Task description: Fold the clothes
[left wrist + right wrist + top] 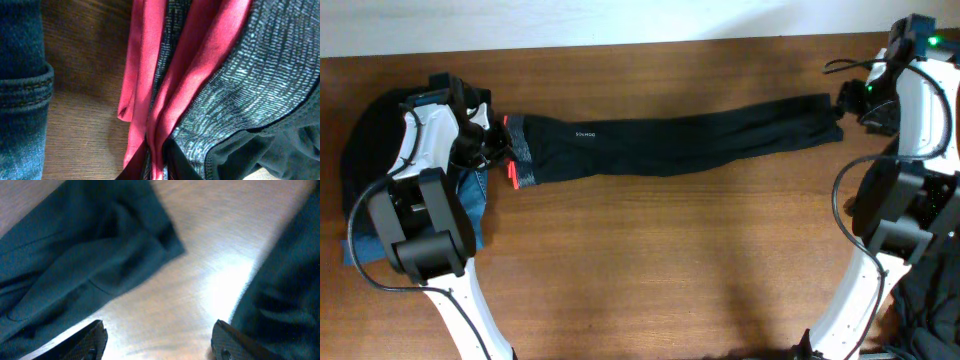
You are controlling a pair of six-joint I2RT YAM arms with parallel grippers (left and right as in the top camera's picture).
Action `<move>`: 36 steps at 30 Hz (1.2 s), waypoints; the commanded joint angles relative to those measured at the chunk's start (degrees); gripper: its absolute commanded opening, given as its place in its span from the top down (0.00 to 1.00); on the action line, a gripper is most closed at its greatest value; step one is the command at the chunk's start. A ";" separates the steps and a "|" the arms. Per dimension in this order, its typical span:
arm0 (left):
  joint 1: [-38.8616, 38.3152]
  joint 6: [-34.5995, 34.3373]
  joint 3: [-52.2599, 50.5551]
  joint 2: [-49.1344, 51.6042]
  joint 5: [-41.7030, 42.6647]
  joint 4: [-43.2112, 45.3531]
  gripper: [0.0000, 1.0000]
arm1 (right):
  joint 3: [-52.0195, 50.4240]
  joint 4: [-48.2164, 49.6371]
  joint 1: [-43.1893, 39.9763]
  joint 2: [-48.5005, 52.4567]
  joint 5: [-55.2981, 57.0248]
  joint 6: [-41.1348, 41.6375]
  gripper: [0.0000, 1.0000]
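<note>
Long black leggings [680, 140] lie stretched across the brown wooden worktop [670, 260], running from left to right along its far half. Their grey-speckled waistband [523, 150], edged coral-red, is at the left end and the ankle cuffs [825, 108] are at the right end. Small white lettering [585, 134] shows just right of the waistband.

The left gripper [485, 140] sits at the waistband. In the left wrist view its jaws are closed tight on the bunched coral-red edge [150, 100], the speckled band [240, 100] spreading out to the right.

The right gripper [848, 100] is just beside the cuffs. In the right wrist view its jaws stand wide apart with bare worktop [200, 265] between them, and a cuff [100, 255] lies to the upper left, not held.

A heap of plain black cloth [370, 150] lies at the far left, and a blue denim garment [475, 190] is just near of the left gripper.
</note>
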 commanded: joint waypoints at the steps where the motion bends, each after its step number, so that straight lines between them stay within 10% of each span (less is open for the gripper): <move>1: -0.61 0.74 0.83 -2.32 -0.52 -0.04 0.89 | -0.37 1.60 0.52 2.73 -8.02 -10.86 0.27; 36: -0.96 0.74 0.83 -2.32 -1.03 0.42 0.88 | -5.14 6.73 -1.38 2.89 -7.21 -34.10 0.32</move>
